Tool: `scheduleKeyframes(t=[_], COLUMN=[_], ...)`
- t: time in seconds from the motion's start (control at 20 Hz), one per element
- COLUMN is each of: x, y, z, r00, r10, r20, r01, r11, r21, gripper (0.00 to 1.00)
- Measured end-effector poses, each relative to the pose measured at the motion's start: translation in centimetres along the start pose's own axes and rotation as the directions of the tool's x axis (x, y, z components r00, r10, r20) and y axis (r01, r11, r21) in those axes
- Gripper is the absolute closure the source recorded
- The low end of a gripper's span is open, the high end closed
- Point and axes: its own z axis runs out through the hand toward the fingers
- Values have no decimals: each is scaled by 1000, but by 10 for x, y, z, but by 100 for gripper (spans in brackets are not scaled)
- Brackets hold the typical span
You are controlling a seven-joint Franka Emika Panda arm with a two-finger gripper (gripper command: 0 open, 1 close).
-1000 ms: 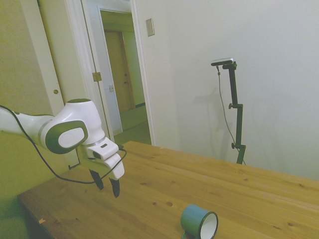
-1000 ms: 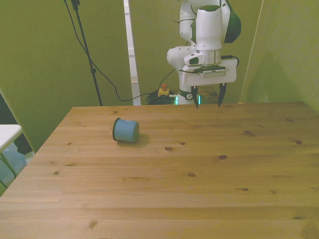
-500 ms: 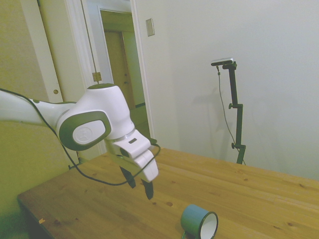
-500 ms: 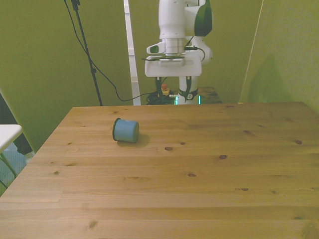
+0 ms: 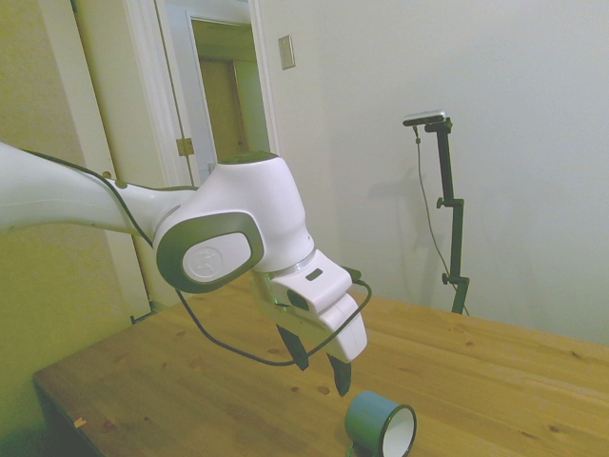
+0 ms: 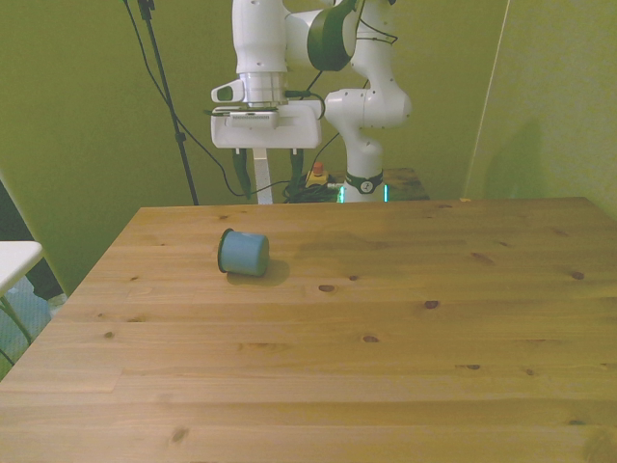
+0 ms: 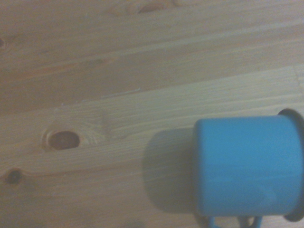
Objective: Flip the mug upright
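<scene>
The teal-blue mug (image 5: 381,424) lies on its side on the wooden table (image 5: 190,390), and the side view shows its white inside. In the front view the mug (image 6: 243,253) rests near the table's far left part. My gripper (image 5: 321,367) hangs open in the air, just left of and above the mug in the side view, with nothing between its fingers. Seen from the front, the gripper (image 6: 265,178) is above the table's far edge, behind the mug and apart from it. Up close, the wrist view shows the mug (image 7: 247,166) with part of its loop handle (image 7: 232,221).
A black cable (image 5: 219,347) loops from the arm to the hand. Bare planks with dark knots (image 6: 326,287) stretch to the front view's right of the mug. A doorway (image 5: 228,143) stands open behind the table.
The arm has swung toward the front view's left, from the far right-middle to behind the mug. In the side view the open gripper has come close to the mug. The mug has not moved.
</scene>
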Motion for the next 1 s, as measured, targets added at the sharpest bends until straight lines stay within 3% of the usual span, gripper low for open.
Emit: scheduleKeyframes(t=[0.3, 0.55, 1.0], x=[72, 120, 117], y=[51, 54, 59], z=[-9, 24, 46], r00=[998, 996, 997], r10=[54, 85, 44], r20=[-38, -26, 69], r01=[-53, -84, -52], r11=[998, 996, 992], r21=[32, 25, 119], gripper=[0, 0, 0])
